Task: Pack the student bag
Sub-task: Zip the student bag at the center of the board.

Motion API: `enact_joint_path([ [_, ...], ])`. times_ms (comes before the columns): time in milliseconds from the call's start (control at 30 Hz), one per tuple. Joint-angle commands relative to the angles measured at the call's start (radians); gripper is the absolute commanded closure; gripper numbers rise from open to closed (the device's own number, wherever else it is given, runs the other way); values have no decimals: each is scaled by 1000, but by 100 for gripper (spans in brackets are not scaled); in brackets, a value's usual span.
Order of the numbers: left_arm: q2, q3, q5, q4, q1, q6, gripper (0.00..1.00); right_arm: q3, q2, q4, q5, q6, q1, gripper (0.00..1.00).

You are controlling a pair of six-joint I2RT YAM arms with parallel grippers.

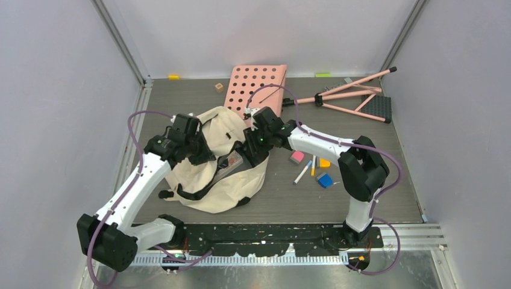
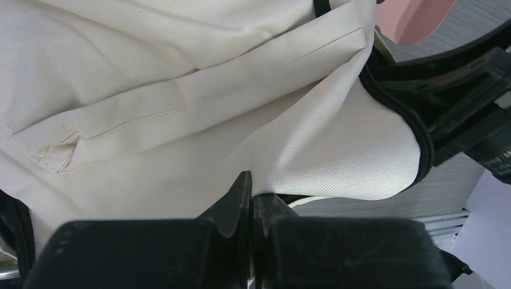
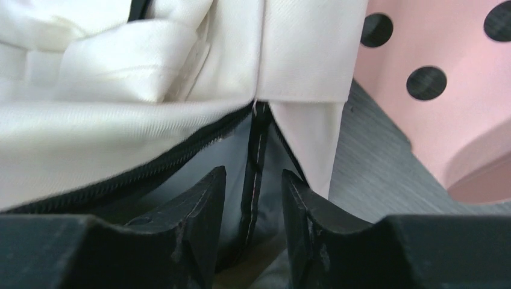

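The cream student bag (image 1: pixel 226 174) with black straps lies on the table's left-middle, its mouth open between both arms. My left gripper (image 1: pixel 199 150) is shut on a fold of the bag's cream fabric (image 2: pixel 337 144), pinched thin between the fingertips (image 2: pixel 241 192). My right gripper (image 1: pixel 253 150) is at the bag's right rim, open, its fingers (image 3: pixel 205 205) straddling a black seam of the grey lining (image 3: pixel 258 162) beside the zipper (image 3: pixel 132 174), not touching it. Something reddish shows inside the open mouth (image 1: pixel 232 161).
A pink perforated board (image 1: pixel 256 87) leans behind the bag, also in the right wrist view (image 3: pixel 434 90). A pink folding stand (image 1: pixel 355 96) lies back right. A pink eraser (image 1: pixel 296 157), pens (image 1: pixel 303 171), orange (image 1: pixel 325 162) and blue (image 1: pixel 325 179) pieces lie right of the bag.
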Motion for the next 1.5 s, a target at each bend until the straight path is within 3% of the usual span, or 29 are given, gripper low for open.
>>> enact_joint_path([
  [0,-35,2,24,61,5,-14,100,4,36,131,68,-17,1,53],
  [300,-33,12,35,43,5,-14,100,18,90,203,116,-43,11,54],
  [367,-27,15,36,37,5,-14,100,19,91,209,136,-49,15,64],
  [467,-17,22,43,35,5,-9,100,24,76,189,161,-66,18,94],
  [500,-13,26,45,38,5,-4,100,30,62,161,185,-68,18,98],
  [567,0,45,48,38,5,19,86,39,36,115,202,-77,18,99],
  [667,33,125,16,19,7,108,41,55,1,21,200,-98,18,99],
  [733,68,187,-34,-2,20,182,20,53,-13,-12,191,-111,18,99],
  [833,144,277,-101,-10,82,290,8,41,-27,-37,174,-141,18,99],
  [967,310,405,-154,-13,153,479,6,47,-40,-70,163,-167,17,99],
  [1267,664,648,-156,104,175,837,2,113,-10,-136,100,-192,17,99],
  [1467,851,848,-114,89,202,897,2,157,18,-186,87,-182,16,99],
])
